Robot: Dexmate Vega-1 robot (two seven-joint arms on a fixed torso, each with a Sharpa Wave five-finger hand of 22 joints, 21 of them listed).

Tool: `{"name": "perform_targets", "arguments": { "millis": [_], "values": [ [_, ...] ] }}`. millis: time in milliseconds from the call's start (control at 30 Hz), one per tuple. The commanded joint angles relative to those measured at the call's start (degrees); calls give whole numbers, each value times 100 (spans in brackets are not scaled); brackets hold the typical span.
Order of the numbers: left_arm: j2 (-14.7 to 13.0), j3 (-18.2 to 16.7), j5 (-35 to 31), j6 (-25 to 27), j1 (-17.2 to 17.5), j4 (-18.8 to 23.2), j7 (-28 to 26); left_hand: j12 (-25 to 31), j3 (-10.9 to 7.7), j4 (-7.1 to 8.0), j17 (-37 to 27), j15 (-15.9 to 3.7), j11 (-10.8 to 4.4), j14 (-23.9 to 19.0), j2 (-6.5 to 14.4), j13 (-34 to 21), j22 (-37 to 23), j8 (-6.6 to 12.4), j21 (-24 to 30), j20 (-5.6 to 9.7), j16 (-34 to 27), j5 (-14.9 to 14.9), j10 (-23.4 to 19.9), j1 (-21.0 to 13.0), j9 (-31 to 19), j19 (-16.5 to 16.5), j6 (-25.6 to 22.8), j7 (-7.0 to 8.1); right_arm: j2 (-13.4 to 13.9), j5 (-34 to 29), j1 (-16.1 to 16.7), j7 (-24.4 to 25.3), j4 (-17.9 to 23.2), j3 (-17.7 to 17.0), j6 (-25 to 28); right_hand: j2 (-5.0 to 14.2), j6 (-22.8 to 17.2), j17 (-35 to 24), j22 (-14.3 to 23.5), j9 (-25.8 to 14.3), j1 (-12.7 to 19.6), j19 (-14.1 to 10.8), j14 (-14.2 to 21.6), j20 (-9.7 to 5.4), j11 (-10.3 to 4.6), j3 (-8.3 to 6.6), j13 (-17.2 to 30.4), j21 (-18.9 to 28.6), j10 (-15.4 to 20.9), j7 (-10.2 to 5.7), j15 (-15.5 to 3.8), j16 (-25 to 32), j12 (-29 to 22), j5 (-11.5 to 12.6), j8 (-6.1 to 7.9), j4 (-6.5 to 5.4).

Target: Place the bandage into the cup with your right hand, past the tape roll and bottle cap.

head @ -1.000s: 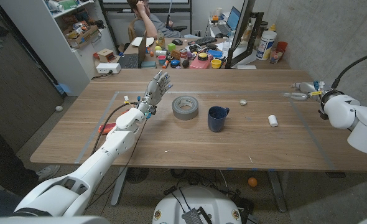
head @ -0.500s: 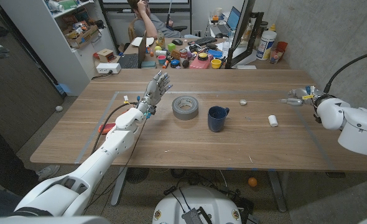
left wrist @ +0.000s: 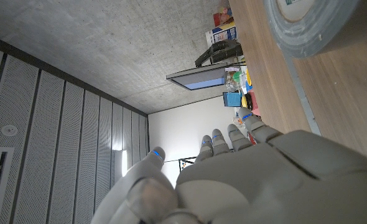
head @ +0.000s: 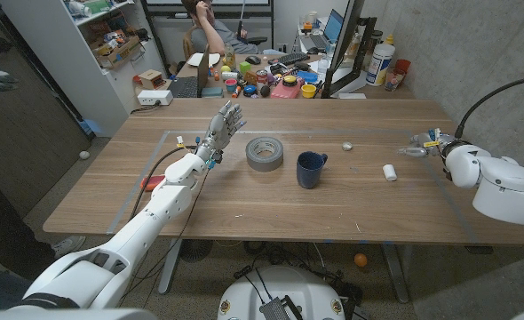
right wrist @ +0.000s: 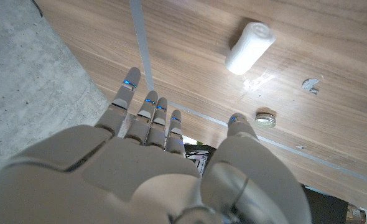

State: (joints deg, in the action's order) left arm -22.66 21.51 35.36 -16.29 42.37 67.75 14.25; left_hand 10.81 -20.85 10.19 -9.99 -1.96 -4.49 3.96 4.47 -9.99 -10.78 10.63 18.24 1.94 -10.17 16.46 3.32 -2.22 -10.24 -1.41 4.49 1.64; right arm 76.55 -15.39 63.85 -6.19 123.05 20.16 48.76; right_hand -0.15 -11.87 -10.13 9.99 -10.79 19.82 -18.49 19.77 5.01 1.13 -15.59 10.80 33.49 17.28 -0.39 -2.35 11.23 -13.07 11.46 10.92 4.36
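Observation:
A white rolled bandage (head: 390, 172) lies on the table to the right of the dark blue cup (head: 311, 168); it also shows in the right wrist view as the bandage (right wrist: 250, 47). The grey tape roll (head: 264, 152) sits left of the cup, and the small bottle cap (head: 347, 147) lies beyond it, also seen as the cap (right wrist: 265, 117). My right hand (head: 426, 144) hovers open at the table's right side, beyond and right of the bandage, holding nothing. My left hand (head: 224, 125) stands raised and open left of the tape roll (left wrist: 314, 25).
A cluttered desk with bright small objects and a person seated stand behind the table's far edge. A red object (head: 152, 184) lies near my left forearm. Tape lines mark a rectangle on the wooden table (head: 244, 200).
My right arm has come down, bringing the hand closer to the bandage. The left arm and the objects have stayed put.

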Motion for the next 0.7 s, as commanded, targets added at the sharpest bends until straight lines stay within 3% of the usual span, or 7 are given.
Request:
{"name": "perform_targets", "arguments": {
  "millis": [33,700],
  "values": [
    [35,-11,-19,8,-61,-118,61,23,-44,3,-18,-98,-20,-15,459,-26,-22,22,-13,201,-20,10,-33,36,-16,-30,5,6,-220,-380,-446,-331,-80,574,111,-14,20,2,13,-25,123,-66,69,3,-38,-13,12,-24,25,33,-72,-18,1,38,36,65],
    [76,-7,-73,43,-118,-179,67,20,-44,3,-17,-98,-23,-11,459,-26,-22,18,-20,196,-18,11,-24,37,-16,-30,14,-2,-539,-758,-694,-678,-324,879,11,-98,-143,-20,15,-38,136,-349,276,-30,-33,52,19,-17,165,51,-192,17,-30,57,92,107]
  ]
}}
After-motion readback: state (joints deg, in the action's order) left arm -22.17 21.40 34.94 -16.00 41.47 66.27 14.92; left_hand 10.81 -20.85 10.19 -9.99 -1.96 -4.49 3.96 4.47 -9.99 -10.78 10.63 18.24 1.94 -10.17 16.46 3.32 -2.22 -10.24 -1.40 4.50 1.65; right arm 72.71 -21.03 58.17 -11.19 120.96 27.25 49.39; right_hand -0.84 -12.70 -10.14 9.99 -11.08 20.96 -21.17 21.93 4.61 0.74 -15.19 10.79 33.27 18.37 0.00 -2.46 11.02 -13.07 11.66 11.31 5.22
